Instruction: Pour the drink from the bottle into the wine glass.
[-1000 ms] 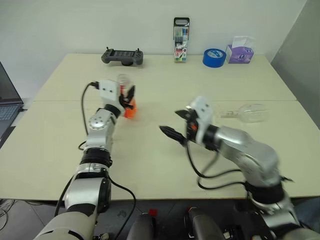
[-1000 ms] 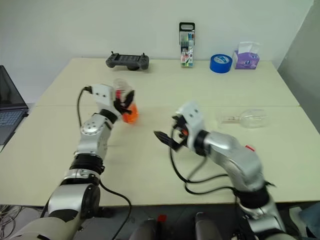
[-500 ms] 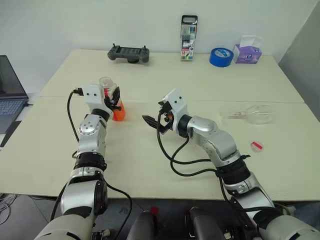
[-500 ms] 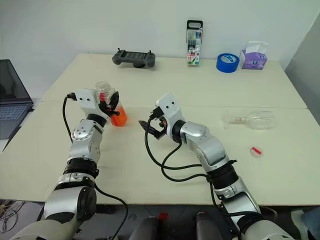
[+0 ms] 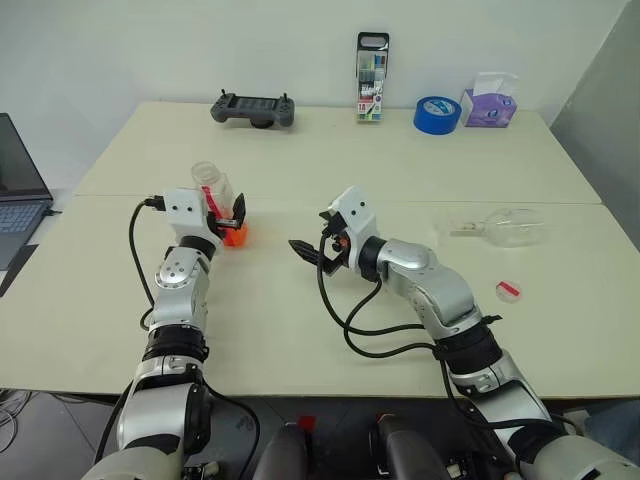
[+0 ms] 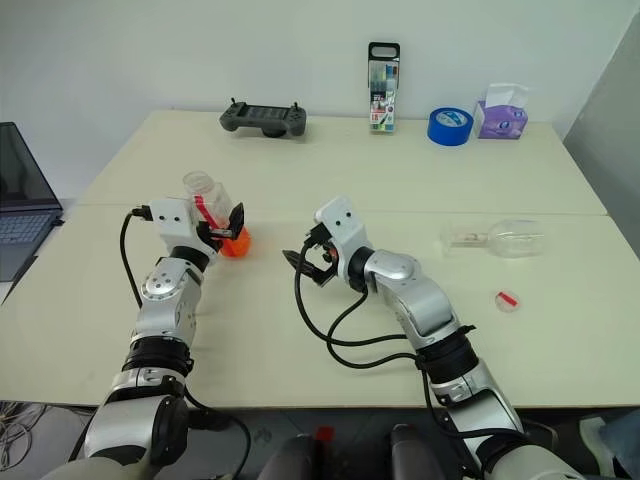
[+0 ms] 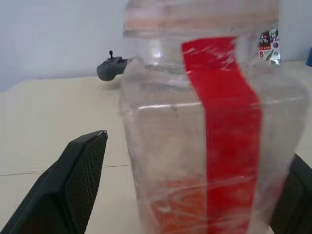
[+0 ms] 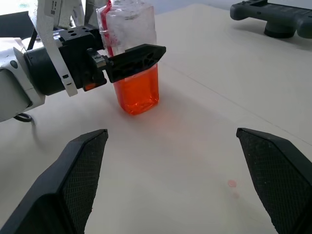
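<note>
Left pincer (image 5: 232,213) spread, bottle (image 5: 218,200) between fingers

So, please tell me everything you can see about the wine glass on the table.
The wine glass is clear and colourless, and looks like glass or clear plastic. It has a rounded bowl, a thin stem and a flat round foot. It lies on its side on the table, on the robot's right, with the bowl toward the table's right edge and the foot toward the middle. It looks empty. Only the table touches it; both grippers are well away from it.
</note>
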